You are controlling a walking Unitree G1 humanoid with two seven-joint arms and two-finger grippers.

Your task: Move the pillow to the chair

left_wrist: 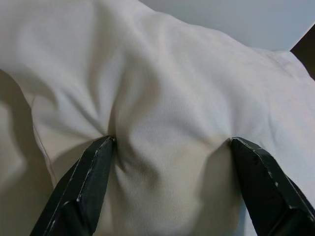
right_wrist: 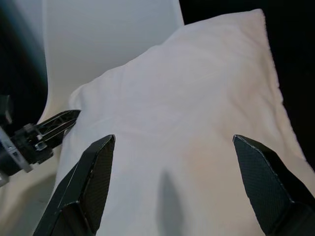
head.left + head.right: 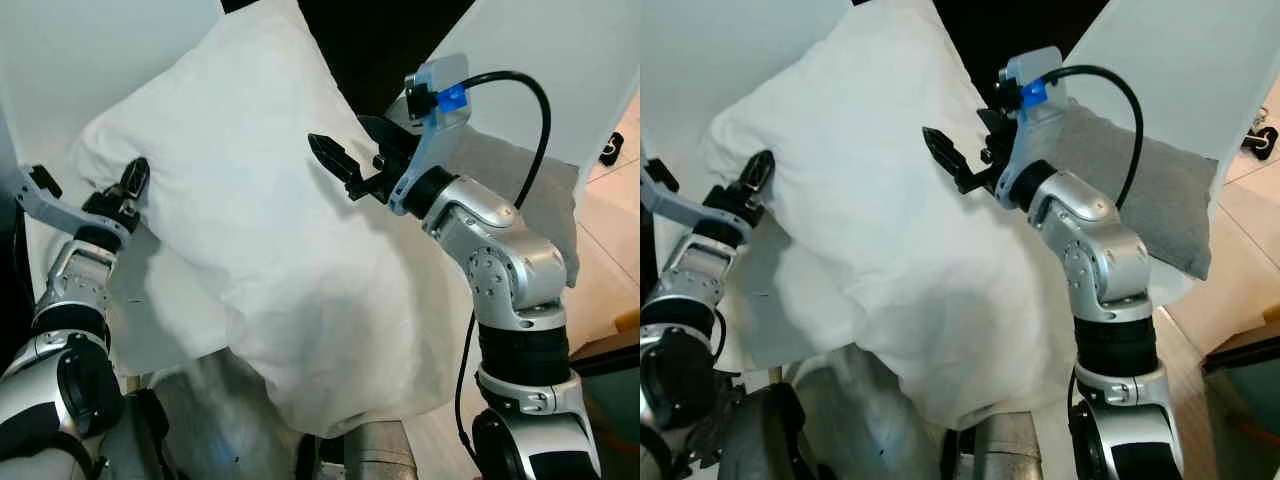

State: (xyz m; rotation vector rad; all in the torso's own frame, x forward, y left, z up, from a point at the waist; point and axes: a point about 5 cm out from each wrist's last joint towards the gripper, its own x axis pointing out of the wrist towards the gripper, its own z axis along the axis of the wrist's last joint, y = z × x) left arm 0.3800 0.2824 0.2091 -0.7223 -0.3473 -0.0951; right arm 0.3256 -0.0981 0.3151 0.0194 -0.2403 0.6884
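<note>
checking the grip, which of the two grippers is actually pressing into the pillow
The left gripper: its open fingers dent the white pillow fabric. The right gripper hovers open above it, not touching.

Grey cushion (image 3: 1160, 200): you see it lying by the white seat's right edge.
Floor (image 3: 612, 215): pale tiles at right.

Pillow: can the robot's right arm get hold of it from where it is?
Probably yes. The right end effector is open, right over the pillow, with nothing between them. The left end effector already presses into its other side.
</note>
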